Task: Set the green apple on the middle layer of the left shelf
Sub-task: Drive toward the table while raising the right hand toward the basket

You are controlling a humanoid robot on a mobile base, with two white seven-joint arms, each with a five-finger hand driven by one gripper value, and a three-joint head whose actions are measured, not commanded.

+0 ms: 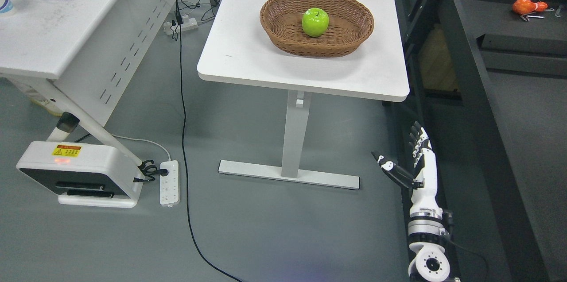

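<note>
A shiny green apple (pixel 315 21) lies in the middle of a brown wicker basket (pixel 283 29) on a white table (pixel 248 52). My right hand (pixel 405 156) hangs low at the lower right, well below and in front of the table's near right corner. Its fingers are stretched out straight with the thumb spread to the left, and it holds nothing. The left arm does not show.
A dark shelf frame (pixel 469 96) runs along the right side, with an orange object (pixel 527 6) on a dark surface behind it. Another white desk (pixel 44 29) stands at the left. On the floor lie a power strip (pixel 169 182), a black cable (pixel 184 140) and a white device (pixel 79 173).
</note>
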